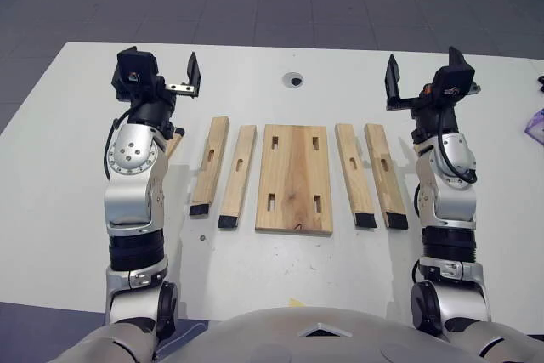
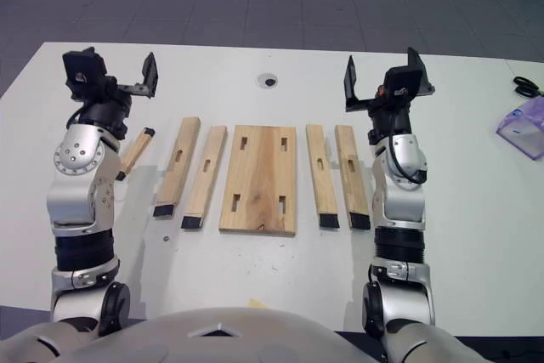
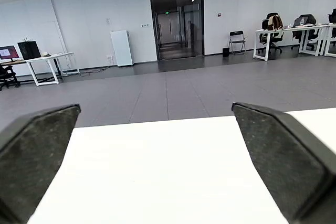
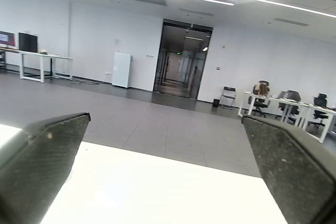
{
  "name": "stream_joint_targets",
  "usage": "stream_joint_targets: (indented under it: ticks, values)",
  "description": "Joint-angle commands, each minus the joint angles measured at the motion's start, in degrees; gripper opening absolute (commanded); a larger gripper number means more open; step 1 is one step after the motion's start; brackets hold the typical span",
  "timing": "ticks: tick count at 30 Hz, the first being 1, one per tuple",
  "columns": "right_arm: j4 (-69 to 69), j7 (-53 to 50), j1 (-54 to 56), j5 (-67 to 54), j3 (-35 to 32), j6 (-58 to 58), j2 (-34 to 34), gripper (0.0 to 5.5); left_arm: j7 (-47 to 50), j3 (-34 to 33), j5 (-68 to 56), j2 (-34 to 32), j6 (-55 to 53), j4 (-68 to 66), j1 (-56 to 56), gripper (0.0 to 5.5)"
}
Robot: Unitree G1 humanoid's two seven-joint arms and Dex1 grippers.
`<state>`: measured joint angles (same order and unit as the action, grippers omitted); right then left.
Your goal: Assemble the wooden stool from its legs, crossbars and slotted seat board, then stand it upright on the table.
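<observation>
The slotted seat board (image 1: 294, 178) lies flat at the table's middle. Two wooden legs (image 1: 210, 165) (image 1: 239, 176) with black ends lie to its left, and two more (image 1: 354, 173) (image 1: 385, 174) to its right. A short crossbar (image 2: 136, 152) rests by my left forearm, partly hidden behind it. My left gripper (image 1: 161, 70) is raised above the table behind the left legs, open and holding nothing. My right gripper (image 1: 423, 74) is held up the same way behind the right legs, also open and holding nothing. In the wrist views the dark fingers (image 3: 31, 156) (image 4: 294, 166) stand wide apart over bare table.
A round cable hole (image 1: 295, 80) sits in the white table (image 1: 76, 210) behind the board. At the far right lie a purple container (image 2: 523, 127) and scissors (image 2: 527, 84). Grey floor lies beyond the far edge.
</observation>
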<state>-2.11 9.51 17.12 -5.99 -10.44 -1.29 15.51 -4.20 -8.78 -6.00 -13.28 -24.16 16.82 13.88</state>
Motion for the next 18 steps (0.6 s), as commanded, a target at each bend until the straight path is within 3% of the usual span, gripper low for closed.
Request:
stream_joint_targets:
  ticks: [1,8,17,18]
  values:
    - [1.4,1.2,-1.8,-0.3,-0.6,1.5,1.7,5.38,-3.2,-3.7,-4.6,-2.2,-7.8,1.6,-3.0,5.4]
    - [-0.3,2.1,-0.5,-0.5,-1.6,1.3,3.6,5.38,-14.2,-4.9,-8.6,-10.4,-14.2,-5.3,-9.5,5.4]
    - [1.1,0.7,-2.3,-0.3,-1.7,1.3,2.4,5.38,-23.8,-1.1,-5.1,-19.4,-9.0,-18.8,-8.8,5.4]
    - [1.2,0.6,-2.6,-0.3,-1.6,1.2,2.2,5.4,-25.4,-0.1,-4.9,-20.2,-9.0,-20.2,-8.8,5.19]
